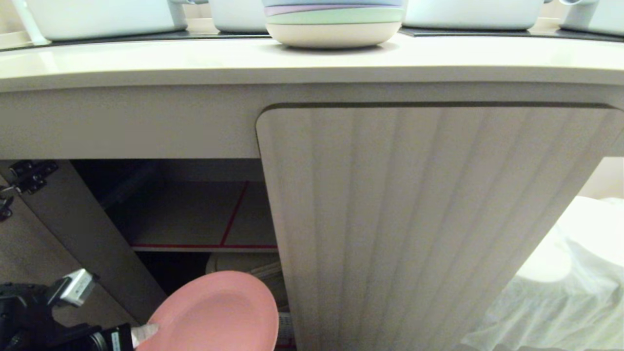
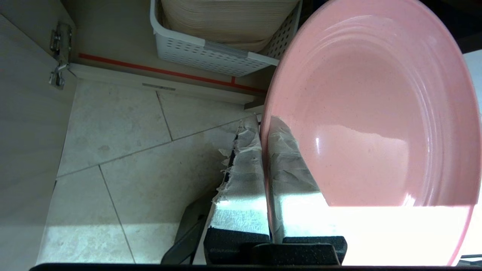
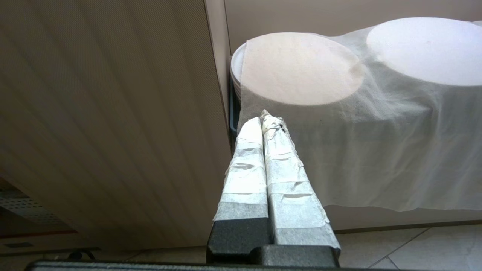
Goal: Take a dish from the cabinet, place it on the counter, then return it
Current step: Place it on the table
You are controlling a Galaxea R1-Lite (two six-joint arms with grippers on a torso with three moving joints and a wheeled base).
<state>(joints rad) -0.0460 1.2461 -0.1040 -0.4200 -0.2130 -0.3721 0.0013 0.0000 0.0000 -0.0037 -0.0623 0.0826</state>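
The left gripper (image 2: 263,158) is clenched on the rim of the dish (image 1: 214,312), its taped fingers (image 2: 241,169) pinching the edge so the plate juts out from the pinch, tilted rather than level. The dish sits low in front of the open side of the cabinet (image 1: 429,219), clear of the shelves and well below the counter (image 1: 195,63). The step in hand is judged to be the lift to the counter. To do it well, the plate should rise clear of the counter's rounded front edge before travelling inward, be levelled before set-down, and land on bare surface beside the stack of pastel bowls (image 1: 334,24) (not against it). An edge pinch on smooth plastic may let the plate pivot, so slow motion is advised. The white perforated basket (image 2: 211,56) remains inside the cabinet. The right gripper (image 3: 265,124) is closed on nothing, parked near the fluted door beside cloth-covered plates (image 3: 301,67). No brand, label or writing is legible in any view.
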